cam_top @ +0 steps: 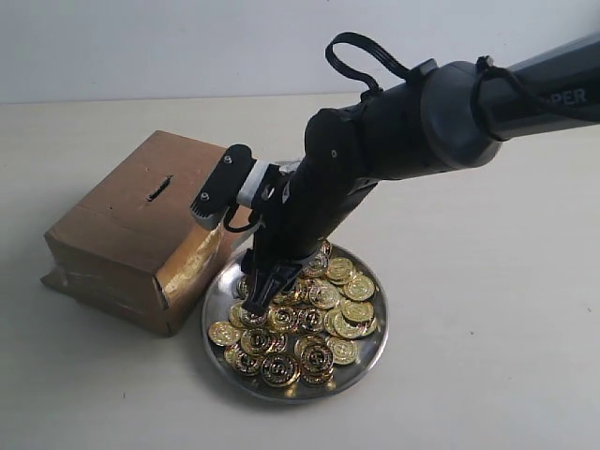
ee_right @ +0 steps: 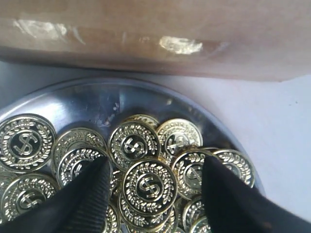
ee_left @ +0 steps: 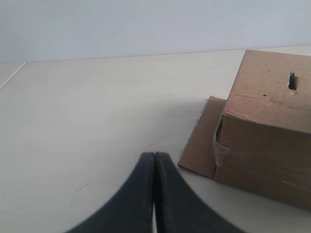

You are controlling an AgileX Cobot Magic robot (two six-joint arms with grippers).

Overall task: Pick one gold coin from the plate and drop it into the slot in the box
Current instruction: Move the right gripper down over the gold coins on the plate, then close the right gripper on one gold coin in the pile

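Black fingers (ee_right: 82,199) of my right tool (ee_right: 156,167) stand apart, down in the coin pile (cam_top: 309,323) so one gold coin (ee_right: 147,186) lies between them, ready for pinching. That pile fills the plate (ee_right: 82,102), which rests on the desk (cam_top: 469,375) just beside the box (cam_top: 131,225), likely keeping the carry short. On the box top, the slot (cam_top: 159,188) shows dark and unobstructed. My left tool (ee_left: 154,158) is pressed shut on nothing, idle beside the box.
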